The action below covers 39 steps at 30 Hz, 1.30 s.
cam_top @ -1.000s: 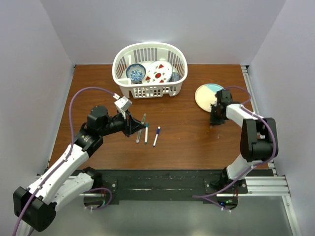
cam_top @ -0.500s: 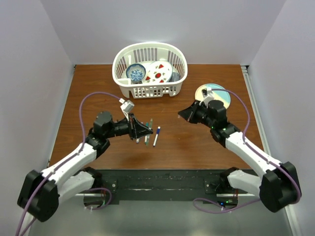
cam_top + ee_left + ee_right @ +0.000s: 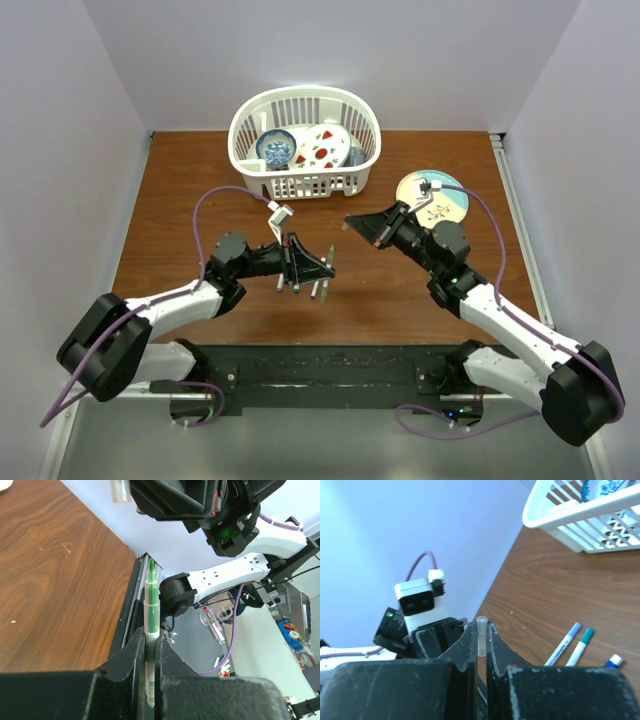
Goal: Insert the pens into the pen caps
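Note:
My left gripper (image 3: 322, 268) is shut on a white-barrelled pen with a green tip (image 3: 151, 611). It holds the pen above the table, tip pointing towards the right arm. My right gripper (image 3: 353, 224) is shut on a small translucent pen cap (image 3: 481, 636), open end facing the left gripper, a short gap away. In the left wrist view the jaws (image 3: 148, 642) clamp the barrel. In the right wrist view the jaws (image 3: 481, 630) clamp the cap. Three capped pens (image 3: 563, 644) lie on the table, partly hidden under the left gripper in the top view (image 3: 318, 291).
A white basket (image 3: 305, 185) with dishes stands at the back middle. A pale round plate (image 3: 452, 203) lies at the back right, partly behind the right arm. Both arms reach in over the middle of the brown table (image 3: 180, 200).
Both arms have swung towards the middle. The right gripper has left the plate and come leftwards with the cap. The left gripper has moved right over the lying pens, narrowing the gap.

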Available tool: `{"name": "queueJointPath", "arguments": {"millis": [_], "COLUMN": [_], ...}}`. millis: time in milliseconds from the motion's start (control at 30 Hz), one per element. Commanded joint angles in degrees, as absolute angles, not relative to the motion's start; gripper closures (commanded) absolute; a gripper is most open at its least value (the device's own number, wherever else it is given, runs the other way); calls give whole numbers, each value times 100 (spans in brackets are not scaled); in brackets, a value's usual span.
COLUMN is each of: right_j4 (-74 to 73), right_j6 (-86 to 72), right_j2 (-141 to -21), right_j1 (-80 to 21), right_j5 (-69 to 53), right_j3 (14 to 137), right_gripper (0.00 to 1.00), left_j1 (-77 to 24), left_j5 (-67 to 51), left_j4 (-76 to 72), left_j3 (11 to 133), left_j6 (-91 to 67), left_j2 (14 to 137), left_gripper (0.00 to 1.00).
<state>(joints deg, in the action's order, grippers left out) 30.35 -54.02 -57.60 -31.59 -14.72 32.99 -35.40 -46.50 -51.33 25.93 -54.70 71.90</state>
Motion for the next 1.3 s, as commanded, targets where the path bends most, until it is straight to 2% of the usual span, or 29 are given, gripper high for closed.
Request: {"name": "queueJointPath", "arguments": {"millis": [0, 600, 1267], "right_j4": [3585, 3332, 2821], "right_j6": [-5598, -5379, -4922], "right_j2": [-5695, -5582, -5493], "right_j1": [-3304, -3963, -3973], "right_j5": [-1608, -1389, -1116], "right_j3": [3437, 3366, 3726], "right_gripper": [100, 100, 100], "left_j1": [-3595, -3586, -3595], "left_j5": [-4763, -4772, -4825], "left_j4": [-6055, -5634, -5546], "left_j3": [2830, 2918, 2927], "left_j6": [-5774, -5449, -5388], "left_j2": [7365, 7199, 7058], "left_gripper": [100, 100, 100]}}
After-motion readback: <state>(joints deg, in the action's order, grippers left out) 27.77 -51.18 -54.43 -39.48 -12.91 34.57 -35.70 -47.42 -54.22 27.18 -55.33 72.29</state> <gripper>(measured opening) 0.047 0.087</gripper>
